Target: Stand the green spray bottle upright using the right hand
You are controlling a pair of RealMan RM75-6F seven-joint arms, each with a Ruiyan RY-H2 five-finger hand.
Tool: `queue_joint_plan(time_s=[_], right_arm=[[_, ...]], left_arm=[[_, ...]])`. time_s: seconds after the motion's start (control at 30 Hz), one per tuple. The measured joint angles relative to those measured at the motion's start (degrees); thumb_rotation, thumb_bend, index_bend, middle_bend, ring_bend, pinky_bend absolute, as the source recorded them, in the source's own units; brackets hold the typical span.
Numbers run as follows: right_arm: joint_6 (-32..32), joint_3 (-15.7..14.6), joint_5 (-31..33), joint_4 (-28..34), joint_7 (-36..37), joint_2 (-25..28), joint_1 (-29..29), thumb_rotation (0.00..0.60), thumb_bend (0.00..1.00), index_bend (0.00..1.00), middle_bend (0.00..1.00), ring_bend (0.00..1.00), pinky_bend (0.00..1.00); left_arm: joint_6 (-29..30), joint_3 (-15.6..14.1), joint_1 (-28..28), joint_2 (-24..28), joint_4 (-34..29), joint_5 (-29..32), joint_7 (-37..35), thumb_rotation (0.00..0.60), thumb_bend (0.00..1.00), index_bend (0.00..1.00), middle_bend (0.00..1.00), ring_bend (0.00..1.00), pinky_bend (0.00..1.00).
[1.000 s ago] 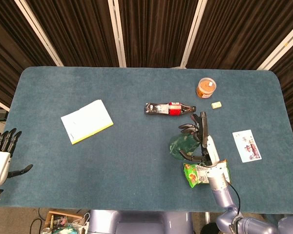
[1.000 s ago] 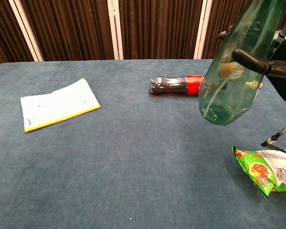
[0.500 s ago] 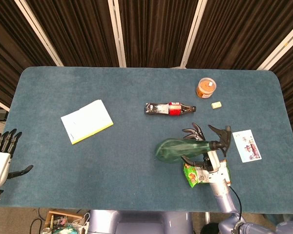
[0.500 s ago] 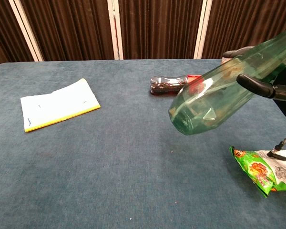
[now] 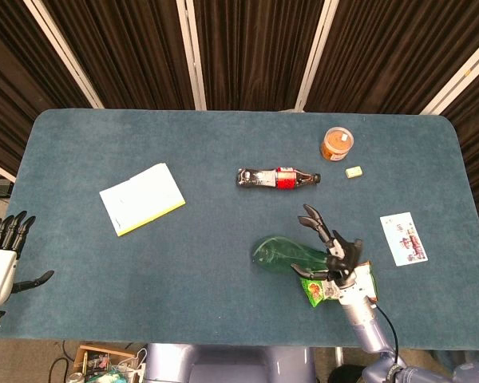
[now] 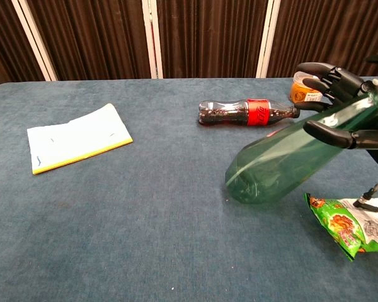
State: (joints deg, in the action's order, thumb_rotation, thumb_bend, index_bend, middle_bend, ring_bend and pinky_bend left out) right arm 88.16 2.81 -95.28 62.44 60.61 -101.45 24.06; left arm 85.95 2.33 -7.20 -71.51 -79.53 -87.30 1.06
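Note:
The green spray bottle (image 5: 281, 254) is translucent and lies steeply tilted, base to the left and low over the blue table (image 5: 223, 144), neck up toward my right hand. In the chest view the spray bottle (image 6: 280, 162) has its base at or just above the cloth; I cannot tell if it touches. My right hand (image 5: 333, 257) is open around its upper end, fingers (image 6: 324, 74) spread and the thumb (image 6: 337, 134) across its front. The spray head is hidden behind the hand. My left hand (image 5: 1, 257) hovers off the table's left edge, fingers apart, holding nothing.
A cola bottle (image 5: 275, 179) lies on its side behind the spray bottle. A green snack bag (image 6: 348, 224) sits under my right wrist. An orange jar (image 5: 336, 144), a small yellow block (image 5: 353, 171), a printed card (image 5: 402, 238) and a white notebook (image 5: 142, 199) also lie on the table.
The spray bottle swung from hanging base-down in my right hand to a steep tilt, base going left and down toward the table. My right hand lowered with it. The left hand stayed still.

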Motion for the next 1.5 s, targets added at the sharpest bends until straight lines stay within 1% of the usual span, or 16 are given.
queue_joint_plan(time_s=[0.23, 0.43, 0.57, 0.73, 0.9, 1.1, 1.3, 1.5], right_arm=[[0.50, 0.07, -1.68, 1.19, -4.58, 1.15, 1.05, 0.600, 0.33, 0.15, 0.04, 0.00, 0.14], [-0.55, 0.52, -2.43, 4.21, -8.91, 2.92, 2.56, 0.600, 0.33, 0.15, 0.04, 0.00, 0.13], [-2.45, 0.71, -2.49, 6.95, -12.11, 4.30, 3.56, 0.600, 0.33, 0.15, 0.03, 0.00, 0.12], [-8.03, 1.18, -0.47, 10.80, -16.09, 6.07, 5.10, 0.600, 0.32, 0.15, 0.03, 0.00, 0.10], [-13.76, 2.41, 2.62, 14.63, -21.22, 8.19, 7.16, 0.600, 0.31, 0.13, 0.03, 0.00, 0.09], [-18.19, 4.27, 5.46, 17.51, -25.86, 10.56, 9.29, 0.600, 0.30, 0.11, 0.02, 0.00, 0.08], [-18.66, 5.24, 6.79, 20.05, -28.14, 12.29, 9.60, 0.600, 0.30, 0.10, 0.02, 0.00, 0.07], [-18.32, 5.02, 6.68, 21.55, -29.61, 12.94, 9.35, 0.600, 0.30, 0.03, 0.01, 0.00, 0.06]], left_arm=[[0.15, 0.04, 0.07, 0.06, -0.06, -0.06, -0.10, 0.600, 0.02, 0.00, 0.00, 0.00, 0.05], [0.30, 0.03, 0.09, 0.13, -0.21, -0.23, -0.10, 0.600, 0.02, 0.00, 0.00, 0.00, 0.05], [0.22, 0.04, 0.08, 0.16, -0.25, -0.18, -0.16, 0.600, 0.02, 0.00, 0.00, 0.00, 0.05], [0.11, -0.03, 0.03, 0.22, -0.23, -0.30, -0.38, 0.600, 0.02, 0.00, 0.00, 0.00, 0.05], [0.10, 0.01, 0.06, 0.24, -0.18, -0.24, -0.48, 0.600, 0.02, 0.00, 0.00, 0.00, 0.05], [-0.24, 0.07, -0.07, 0.16, -0.18, -0.04, -0.33, 0.600, 0.02, 0.00, 0.00, 0.00, 0.05], [-0.34, -0.01, -0.14, 0.13, -0.28, -0.19, -0.13, 0.600, 0.02, 0.00, 0.00, 0.00, 0.05], [-0.08, -0.06, -0.08, 0.20, -0.62, -0.39, 0.08, 0.600, 0.02, 0.00, 0.00, 0.00, 0.05]])
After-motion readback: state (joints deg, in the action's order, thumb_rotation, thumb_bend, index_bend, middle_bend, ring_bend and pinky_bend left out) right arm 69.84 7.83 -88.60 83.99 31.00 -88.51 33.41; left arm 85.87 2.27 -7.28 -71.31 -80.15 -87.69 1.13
